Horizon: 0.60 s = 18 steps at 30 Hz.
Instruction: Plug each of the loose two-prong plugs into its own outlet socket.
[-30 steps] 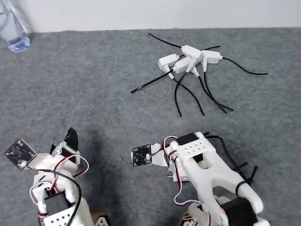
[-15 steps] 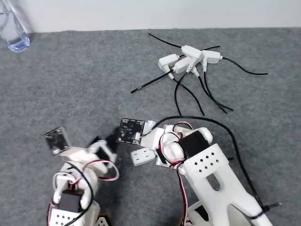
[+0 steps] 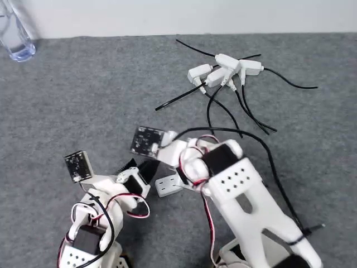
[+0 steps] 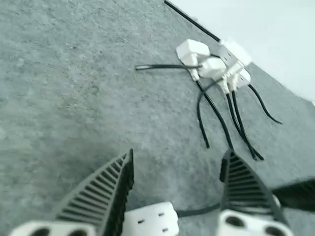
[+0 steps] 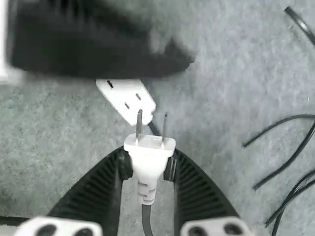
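While the right gripper (image 5: 149, 158) clamps one white two-prong plug (image 5: 147, 147), its two prongs point at one outlet socket (image 5: 126, 97) just ahead.
Whether prongs and socket touch cannot be told. The socket lies toward 6 o'clock on the grey table (image 3: 83, 100), beside and below the wide-apart jaws of the left gripper (image 4: 179, 162), one black jaw crossing its far end. At 1 o'clock, roughly four white plugs (image 3: 223, 72) tangle with black cords (image 3: 178, 99). One clear bottle (image 3: 14, 33) stands at 11 o'clock.

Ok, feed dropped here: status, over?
Right gripper shut on plug, prongs near outlet socket. Left gripper open, raised beside socket. Other plugs piled far back.
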Each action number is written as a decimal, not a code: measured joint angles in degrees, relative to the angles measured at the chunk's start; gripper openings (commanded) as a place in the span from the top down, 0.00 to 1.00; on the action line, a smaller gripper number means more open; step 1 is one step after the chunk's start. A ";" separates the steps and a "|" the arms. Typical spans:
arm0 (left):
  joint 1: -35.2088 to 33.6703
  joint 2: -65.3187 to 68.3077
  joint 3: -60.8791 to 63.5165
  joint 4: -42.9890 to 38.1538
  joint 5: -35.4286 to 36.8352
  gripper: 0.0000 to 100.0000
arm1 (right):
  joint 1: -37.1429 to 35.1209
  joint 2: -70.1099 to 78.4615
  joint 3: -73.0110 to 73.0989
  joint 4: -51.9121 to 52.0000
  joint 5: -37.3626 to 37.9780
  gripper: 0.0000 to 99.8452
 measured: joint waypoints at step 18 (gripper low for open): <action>1.67 -0.53 -0.18 0.00 0.26 0.73 | -5.36 8.44 -7.21 1.76 -2.90 0.99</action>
